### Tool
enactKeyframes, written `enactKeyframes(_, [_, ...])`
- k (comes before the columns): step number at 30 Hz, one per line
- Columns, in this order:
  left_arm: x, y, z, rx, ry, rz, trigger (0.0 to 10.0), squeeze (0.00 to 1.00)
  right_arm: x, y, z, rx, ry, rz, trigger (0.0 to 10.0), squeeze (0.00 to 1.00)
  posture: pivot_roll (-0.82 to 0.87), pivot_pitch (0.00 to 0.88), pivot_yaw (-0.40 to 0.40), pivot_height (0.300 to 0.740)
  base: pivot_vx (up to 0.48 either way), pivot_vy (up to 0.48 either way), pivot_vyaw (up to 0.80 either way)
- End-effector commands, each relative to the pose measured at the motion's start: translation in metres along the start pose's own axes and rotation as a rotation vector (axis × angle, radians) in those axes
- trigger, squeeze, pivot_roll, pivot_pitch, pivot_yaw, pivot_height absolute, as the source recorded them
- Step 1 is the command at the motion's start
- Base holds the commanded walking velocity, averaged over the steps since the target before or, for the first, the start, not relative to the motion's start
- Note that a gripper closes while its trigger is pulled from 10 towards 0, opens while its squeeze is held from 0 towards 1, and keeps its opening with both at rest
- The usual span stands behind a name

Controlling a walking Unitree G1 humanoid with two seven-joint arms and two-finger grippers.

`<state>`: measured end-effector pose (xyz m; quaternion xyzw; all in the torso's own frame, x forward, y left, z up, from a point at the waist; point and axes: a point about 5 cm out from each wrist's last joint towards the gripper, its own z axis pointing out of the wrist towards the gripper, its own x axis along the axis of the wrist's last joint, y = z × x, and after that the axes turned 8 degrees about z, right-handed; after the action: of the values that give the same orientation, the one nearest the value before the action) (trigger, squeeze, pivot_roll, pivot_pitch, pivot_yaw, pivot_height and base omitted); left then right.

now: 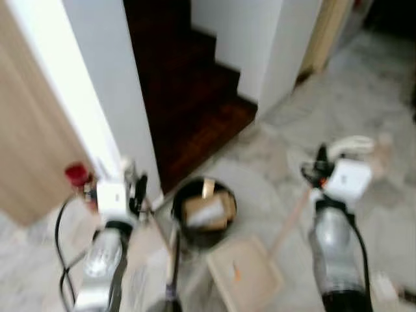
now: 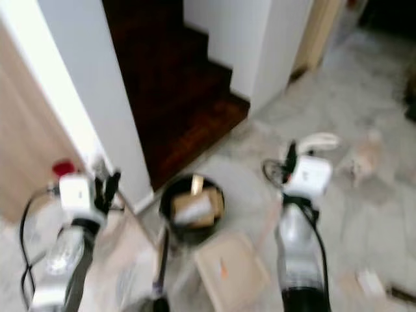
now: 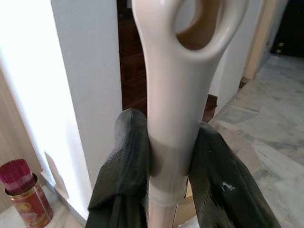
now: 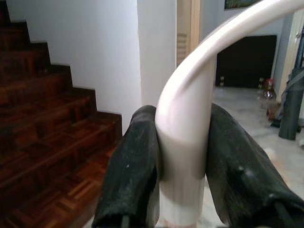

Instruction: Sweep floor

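Pale marble floor (image 1: 364,97) spreads ahead of you, with a dark wooden staircase (image 1: 188,91) rising between white walls (image 1: 114,84). Your left gripper (image 3: 168,161) has both black fingers clamped on a cream broom handle (image 3: 173,95), just under its looped end; the shaft slants down toward the floor, and a red tin of incense sticks (image 3: 23,197) stands by the wall base near it. Your right gripper (image 4: 183,166) is squeezed shut around the curved white dustpan handle (image 4: 190,109), whose beige shaft leads down to the dustpan (image 1: 246,273) lying flat on the marble between your arms. Just beyond the pan sits a round black bin (image 1: 205,211) holding cardboard scraps. Both head views are blurred.
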<state>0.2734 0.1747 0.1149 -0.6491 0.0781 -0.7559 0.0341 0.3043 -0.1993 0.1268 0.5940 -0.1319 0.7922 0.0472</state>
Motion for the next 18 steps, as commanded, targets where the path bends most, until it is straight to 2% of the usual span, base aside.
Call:
enactKeyframes(1, [0.0070,0.0001,0.0026,-0.002,0.036,-0.001,10.0,0.00,0.0050,0.0010,0.0014,-0.005,0.029,0.006,10.0,0.00,0.04,0.033,-0.026,0.740,-0.277,0.000,0.00])
enactKeyframes(16, [0.0077,-0.0002,0.0039,-0.002,0.040,-0.001,10.0,0.00,0.0044,0.0003,0.0030,-0.003,0.027,0.010,10.0,0.00,0.04,0.040,-0.026,0.740,-0.276,0.000,0.00])
enactKeyframes(18, [0.0071,-0.0008,0.0045,0.002,0.036,0.005,10.0,0.00,0.0044,0.0000,0.0034,-0.002,0.027,0.011,10.0,0.00,0.04,0.043,-0.026,0.740,0.000,0.000,0.00])
